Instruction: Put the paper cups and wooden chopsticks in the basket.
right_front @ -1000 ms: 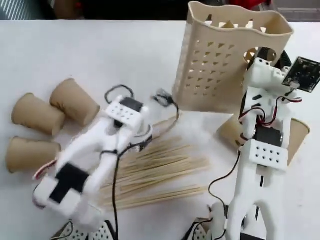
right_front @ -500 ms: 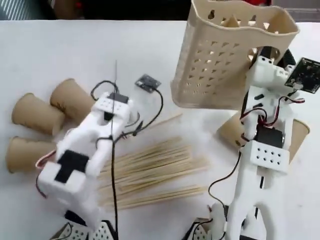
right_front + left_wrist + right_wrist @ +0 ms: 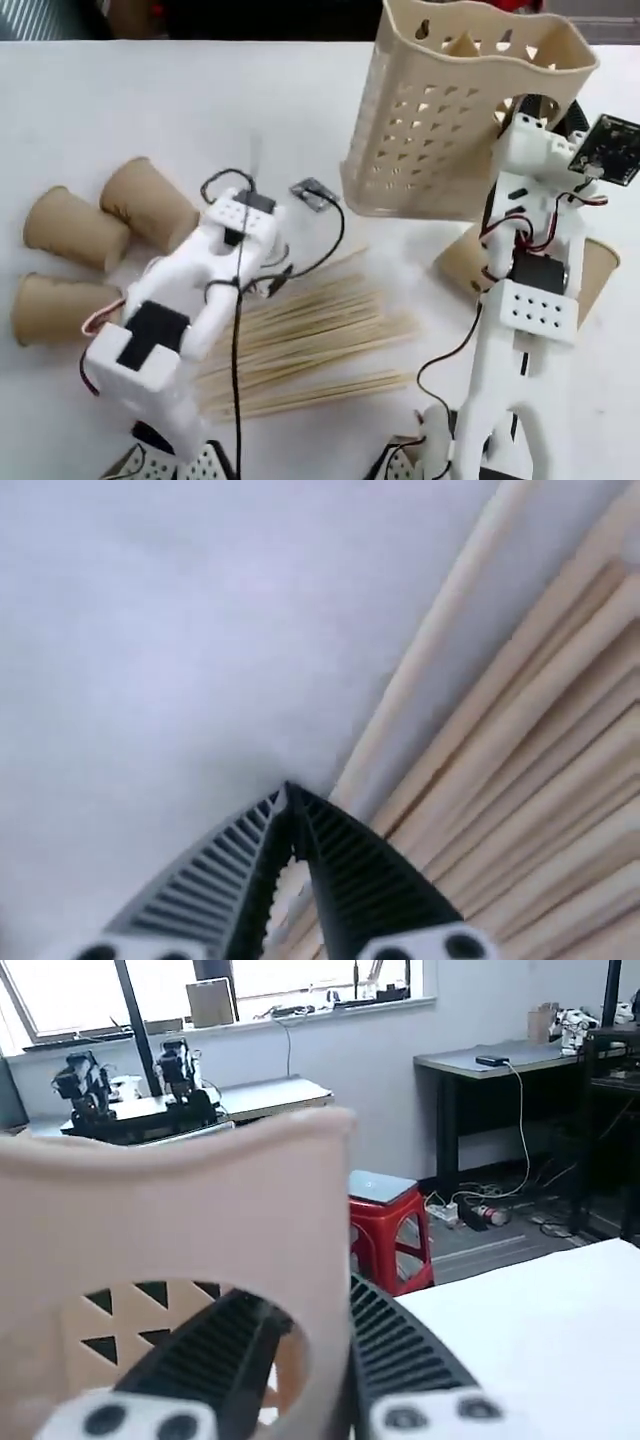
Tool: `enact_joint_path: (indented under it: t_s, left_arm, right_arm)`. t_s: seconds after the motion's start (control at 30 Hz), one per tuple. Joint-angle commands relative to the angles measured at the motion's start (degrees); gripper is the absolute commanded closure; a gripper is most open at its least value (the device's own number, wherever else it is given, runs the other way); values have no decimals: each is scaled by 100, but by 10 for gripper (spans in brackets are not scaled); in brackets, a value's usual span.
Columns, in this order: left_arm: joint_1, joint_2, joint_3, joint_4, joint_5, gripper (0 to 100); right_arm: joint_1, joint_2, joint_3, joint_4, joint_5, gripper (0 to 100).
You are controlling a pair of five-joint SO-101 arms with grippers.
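- Three cups (image 3: 75,228) lie sideways on the desk (image 3: 200,90), well apart from the basket (image 3: 450,120).
- Chopsticks (image 3: 320,340) piled mid-desk.
- Left pincer (image 3: 290,792) together, tip at pile edge.
- Right pincer (image 3: 320,1305) clamped on basket wall.

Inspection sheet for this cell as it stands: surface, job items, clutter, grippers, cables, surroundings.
Surface: white table, no spills seen.
Job's things: basket tilted; chopsticks in a loose pile on the table; three paper cups on their sides left of the pile; two more cups by the right arm.
Clutter: nothing seen.
Grippers: left gripper shut, tips at the pile's edge; right gripper shut on the basket's wall.
Cables: black cable along the left arm, small board on a loop; red and black wires on the right arm.
Surroundings: red stool, desk, windows.
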Motion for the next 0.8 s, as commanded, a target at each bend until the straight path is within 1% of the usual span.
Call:
enact_joint_path:
  t_s: [0.0, 0.1, 0.2, 0.3, 0.37, 0.47, 0.53, 0.6, 0.67, 0.77]
  left_arm:
    - [295, -602, 484, 176, -62, 976]
    - [365, -1209, 862, 185, -53, 974]
    - [268, -1859, 1134, 193, -53, 974]
    - [-57, -2492, 1160, 308, -53, 973]
    - [-391, -2941, 1152, 273, -53, 973]
    - [-919, -3565, 1187, -123, 35, 973]
    - [-1288, -3873, 1257, -484, 475, 973]
    - [-1622, -4084, 1468, -932, 1011, 973]
    - [-1833, -4198, 1829, -1433, 1398, 972]
    - [-1921, -4286, 2488, -2207, 1662, 972]
  right_arm:
    - [110, -198, -281, -13, 44, 982]
    - [127, -198, -273, 4, 44, 982]
    - [92, -198, -281, 338, 44, 982]
    - [-13, -198, -273, 558, 44, 981]
    - [-127, -198, -273, 673, 44, 981]
    - [-391, -189, -273, 743, 53, 981]
    - [-673, -171, -273, 655, 53, 981]
    - [-1007, -57, -273, 198, 53, 981]
    - [-1332, 207, -273, -532, 18, 982]
    - [-1798, 760, -264, -1569, 35, 982]
